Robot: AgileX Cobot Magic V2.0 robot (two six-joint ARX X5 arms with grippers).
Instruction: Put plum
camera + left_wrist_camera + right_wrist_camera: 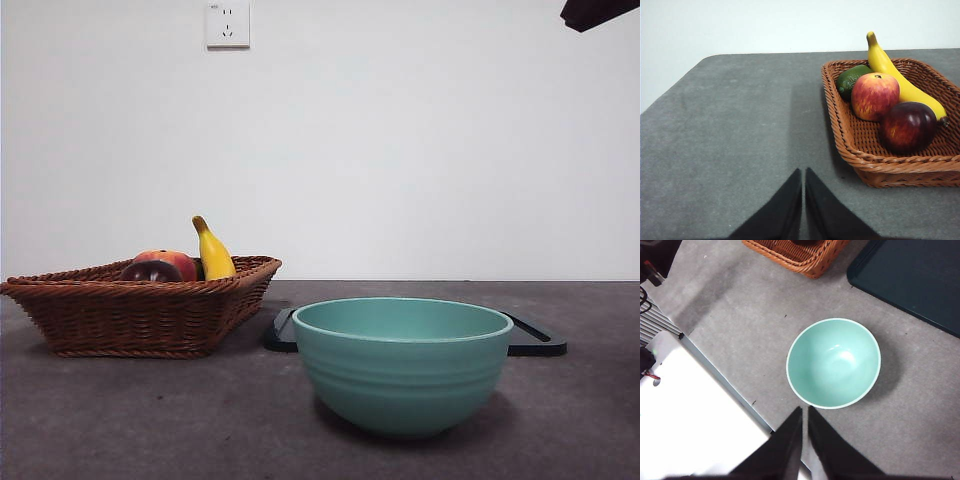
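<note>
Four fruits sit in the wicker basket [140,310] at the left of the front view, on the grey tabletop [200,420]. The plum [152,271] peeps over the near rim, its dull greyish end facing the camera; the red-orange fruit [172,262] is right behind it and the banana [213,252] stands tilted, tip up, beside them. Centre-right, near the camera, stands a teal bowl [403,362], w/ a dark tray [535,340] flat behind it. A black arm tip [598,12] shows at the top right corner.

Left wrist view: left gripper [803,172] hangs over bare tabletop, apart from the basket, jaws pressed together w/ nothing between. The plum lies in the basket's near corner, touching the red-orange fruit and the banana. It's round, so no clear long axis; no stem end visible here. A green fruit [850,80] sits behind the red-orange one.

Right wrist view: right gripper [805,412] hovers above the tabletop edge just beside the bowl, jaws likewise closed and empty. Basket corner and tray show beyond the bowl.
</note>
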